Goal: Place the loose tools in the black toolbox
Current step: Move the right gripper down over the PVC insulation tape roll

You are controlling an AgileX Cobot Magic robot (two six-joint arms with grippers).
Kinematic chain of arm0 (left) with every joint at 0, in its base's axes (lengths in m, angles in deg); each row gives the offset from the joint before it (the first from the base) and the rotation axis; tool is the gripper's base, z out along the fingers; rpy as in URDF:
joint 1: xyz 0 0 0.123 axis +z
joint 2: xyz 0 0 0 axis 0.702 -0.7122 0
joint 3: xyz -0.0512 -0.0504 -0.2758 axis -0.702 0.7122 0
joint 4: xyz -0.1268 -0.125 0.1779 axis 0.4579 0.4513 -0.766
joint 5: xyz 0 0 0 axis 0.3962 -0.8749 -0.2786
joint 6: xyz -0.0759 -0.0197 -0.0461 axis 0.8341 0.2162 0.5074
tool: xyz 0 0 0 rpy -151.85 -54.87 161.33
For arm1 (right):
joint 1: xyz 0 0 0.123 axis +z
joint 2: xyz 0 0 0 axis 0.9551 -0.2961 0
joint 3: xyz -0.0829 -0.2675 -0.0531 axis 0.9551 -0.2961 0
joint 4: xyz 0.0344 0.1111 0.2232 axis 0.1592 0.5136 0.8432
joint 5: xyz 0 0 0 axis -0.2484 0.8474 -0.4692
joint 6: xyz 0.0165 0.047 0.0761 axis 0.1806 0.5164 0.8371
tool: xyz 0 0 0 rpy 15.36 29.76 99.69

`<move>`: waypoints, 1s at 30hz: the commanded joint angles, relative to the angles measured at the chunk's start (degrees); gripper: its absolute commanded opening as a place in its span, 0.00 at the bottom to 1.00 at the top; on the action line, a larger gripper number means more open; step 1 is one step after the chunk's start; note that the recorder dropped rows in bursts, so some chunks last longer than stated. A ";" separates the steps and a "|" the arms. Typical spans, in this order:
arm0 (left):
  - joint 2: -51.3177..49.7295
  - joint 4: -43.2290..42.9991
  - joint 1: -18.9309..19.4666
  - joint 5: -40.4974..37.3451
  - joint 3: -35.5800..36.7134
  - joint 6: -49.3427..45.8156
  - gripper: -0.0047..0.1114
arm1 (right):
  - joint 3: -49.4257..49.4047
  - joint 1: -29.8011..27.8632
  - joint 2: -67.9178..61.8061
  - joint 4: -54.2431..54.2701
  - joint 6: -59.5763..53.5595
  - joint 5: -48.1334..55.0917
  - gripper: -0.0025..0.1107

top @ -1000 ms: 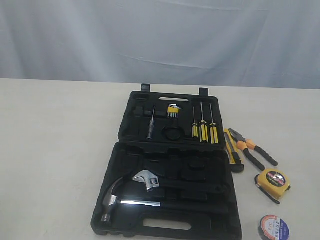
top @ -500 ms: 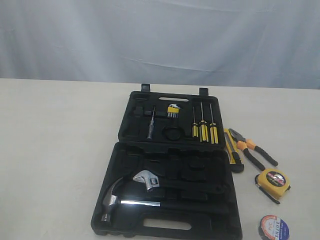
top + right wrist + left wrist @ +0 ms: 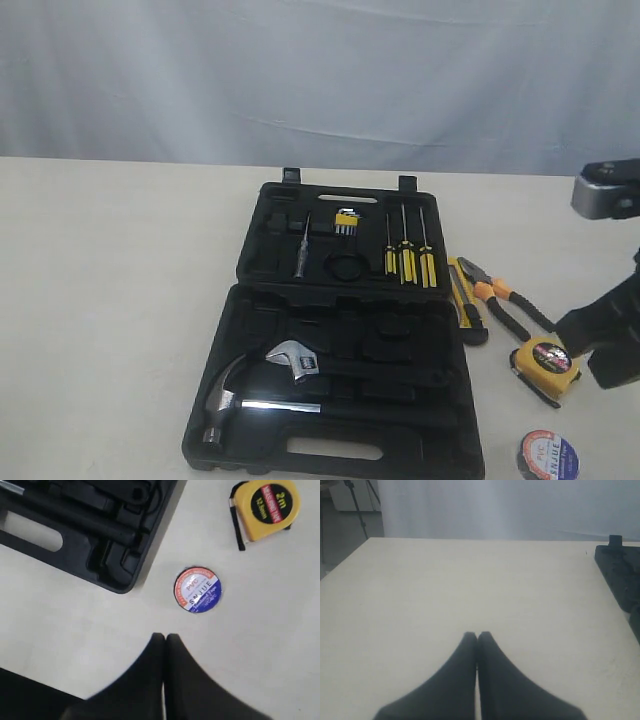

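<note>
The black toolbox lies open at the table's middle. To its right lie the loose tools: a yellow-black utility knife, orange-and-black-handled pliers, a yellow tape measure and a black tape roll. In the right wrist view my right gripper is shut and empty, hovering over bare table a short way from the tape roll. The tape measure and a toolbox corner lie beyond. My left gripper is shut and empty over bare table, with the toolbox edge off to one side.
A steel claw hammer and a wrench sit in the toolbox's near half. Yellow-black screwdrivers sit in the far half. The right arm stands at the right edge beside the tape measure. A grey curtain hangs behind the pale table.
The right arm has come into the exterior view at the right edge, beside the tape measure. The tools and toolbox have not moved.
</note>
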 commanded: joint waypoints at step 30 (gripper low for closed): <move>0.07 0.00 -0.27 0.31 0.15 0.33 0.04 | -10.77 -9.37 -11.90 2.47 1.54 -14.82 0.67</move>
